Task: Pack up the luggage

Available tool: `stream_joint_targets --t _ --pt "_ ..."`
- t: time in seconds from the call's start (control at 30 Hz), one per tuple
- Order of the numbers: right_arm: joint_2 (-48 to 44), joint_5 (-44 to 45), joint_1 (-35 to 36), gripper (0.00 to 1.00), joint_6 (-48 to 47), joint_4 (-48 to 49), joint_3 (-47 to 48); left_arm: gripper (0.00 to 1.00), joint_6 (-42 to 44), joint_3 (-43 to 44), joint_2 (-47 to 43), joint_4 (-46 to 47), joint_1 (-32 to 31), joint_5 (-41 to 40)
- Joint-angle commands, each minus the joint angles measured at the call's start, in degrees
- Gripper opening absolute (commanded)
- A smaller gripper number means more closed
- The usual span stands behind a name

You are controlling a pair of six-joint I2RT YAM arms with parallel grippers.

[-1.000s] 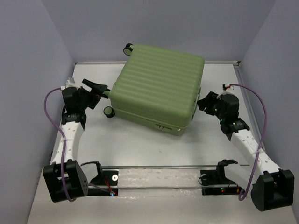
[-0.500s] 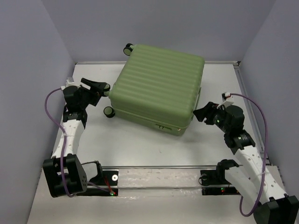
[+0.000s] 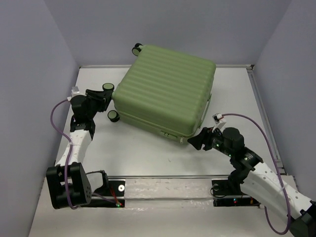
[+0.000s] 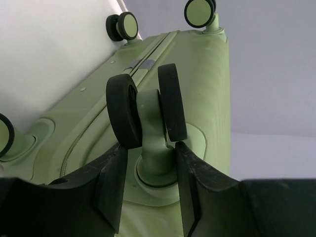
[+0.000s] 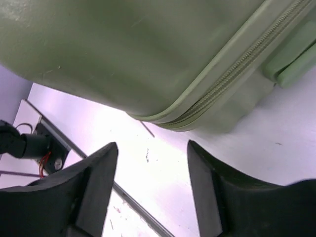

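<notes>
The luggage (image 3: 168, 89) is a light-green ribbed suitcase lying flat and closed at the back of the table. My left gripper (image 3: 106, 95) is at its left end. In the left wrist view the left gripper (image 4: 148, 148) straddles the green stem of a black twin wheel (image 4: 148, 106), its fingers (image 4: 111, 182) drawn in tight beside that stem. My right gripper (image 3: 194, 140) sits low by the suitcase's front right corner. It stands open (image 5: 153, 148) with only bare table between its fingers, just short of the luggage shell (image 5: 123, 49) and its zipper (image 5: 232, 74).
More wheels stick out of the suitcase at the back left (image 3: 137, 49) and front left (image 3: 113, 116). A metal rail (image 3: 168, 176) crosses the table near the arm bases. Grey walls close in the left, back and right sides.
The left gripper has pushed in onto the wheel and drawn its jaws together round the stem. The right arm has swung from the suitcase's right side down to its front right corner.
</notes>
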Motion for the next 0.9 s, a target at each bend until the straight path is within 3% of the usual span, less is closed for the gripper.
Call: stream_joint_targets --t 0.0,0.1,0.17,0.2,0.23,0.33,0.6,0.87 --pt "-1.09 1.16 2.05 0.6 0.94 5.64 -0.03 0.22 2.4 -0.67 -1.93 7.61 -0.87 0.28" --pt "-0.12 0.99 2.67 0.58 0.14 4.32 1.2 0.13 3.11 -0.4 -1.75 7.7 -0.87 -0.95" --pt "0.23 0.11 3.38 0.62 -0.12 4.06 1.47 0.17 3.2 -0.32 -1.31 7.97 -0.87 -2.09" --pt "0.49 0.02 4.77 0.64 -0.21 3.88 1.81 0.23 3.2 -0.23 -1.05 8.23 -0.87 -2.18" --pt "1.11 -0.06 5.39 0.68 -0.29 3.62 1.99 0.45 3.29 -0.05 -0.35 8.49 -0.87 -1.83" --pt "2.86 0.89 8.37 0.73 -0.47 2.91 3.22 0.8 3.46 -0.05 0.36 8.84 -0.87 -2.01" --pt "6.56 9.68 15.32 0.71 1.37 9.48 2.0 0.96 4.08 0.21 1.59 10.08 -0.87 -1.65" --pt "10.34 25.48 23.14 0.61 2.43 19.6 0.5 0.92 3.73 2.58 4.75 10.51 -0.78 -1.83"
